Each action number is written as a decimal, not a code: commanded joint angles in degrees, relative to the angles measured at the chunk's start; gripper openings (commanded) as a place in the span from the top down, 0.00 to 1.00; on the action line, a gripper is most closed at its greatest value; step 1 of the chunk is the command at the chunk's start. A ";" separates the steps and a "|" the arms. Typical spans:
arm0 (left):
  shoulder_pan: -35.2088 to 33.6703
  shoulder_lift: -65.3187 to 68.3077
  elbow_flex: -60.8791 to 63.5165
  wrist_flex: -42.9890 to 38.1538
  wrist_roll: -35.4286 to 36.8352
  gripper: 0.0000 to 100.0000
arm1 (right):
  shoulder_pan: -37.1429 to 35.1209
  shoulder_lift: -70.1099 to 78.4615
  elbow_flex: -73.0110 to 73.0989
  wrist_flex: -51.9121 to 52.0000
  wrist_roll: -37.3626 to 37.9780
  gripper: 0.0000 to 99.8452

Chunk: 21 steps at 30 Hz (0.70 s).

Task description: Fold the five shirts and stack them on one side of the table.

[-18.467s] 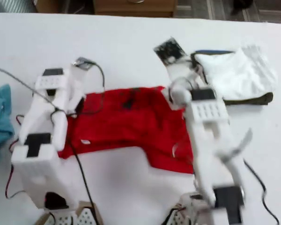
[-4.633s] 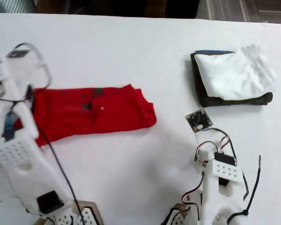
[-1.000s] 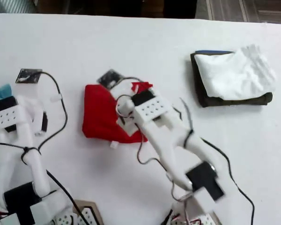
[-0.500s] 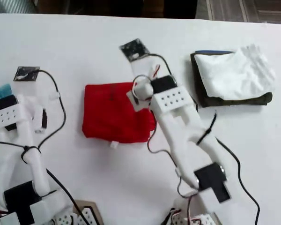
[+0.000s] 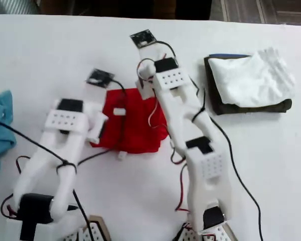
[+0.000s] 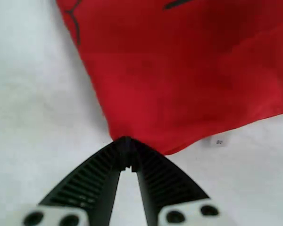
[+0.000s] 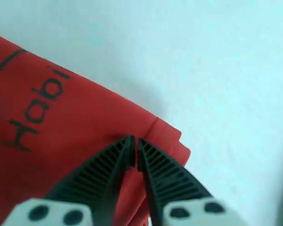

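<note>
The folded red cloth shirt [image 5: 134,131] lies in a compact, roughly square packet near the middle of the white table [image 5: 65,45], slightly wider across than deep, between the two arms. The left gripper [image 6: 127,146] has its jaws closed, with the tips at the shirt's edge on the side away from the stack. Whether any cloth is caught between them cannot be made out. The right gripper [image 7: 133,143] is also closed, its tips resting on the red cloth close to a corner along the shirt's far edge. Here too a real pinch cannot be confirmed.

The stack is a folded white shirt [image 5: 251,78] lying on a folded dark shirt [image 5: 251,106]. It sits well apart from the red packet, out on the right arm's side of the table. A crumpled teal shirt [image 5: 0,128] waits at the opposite edge.

The fold looks finished, so the coming move is probably a transfer onto the stack. The stack lies sideways from the packet, along its wider axis, and the right arm is the nearer.
</note>
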 commanded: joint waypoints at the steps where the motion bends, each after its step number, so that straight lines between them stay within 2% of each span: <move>1: 0.88 -0.44 4.44 -5.10 0.70 0.97 | 1.01 4.88 -8.53 2.68 -0.35 0.98; 9: 0.79 -0.35 11.91 -11.87 0.53 0.97 | 1.89 14.99 -18.11 4.62 -0.26 0.98; 15: 0.79 -0.88 11.12 -11.43 0.53 0.97 | 1.89 13.05 -30.24 13.41 -0.18 0.98; 21: 0.70 -0.88 -0.04 -1.85 0.79 0.97 | 1.89 11.12 -42.11 25.27 0.18 0.98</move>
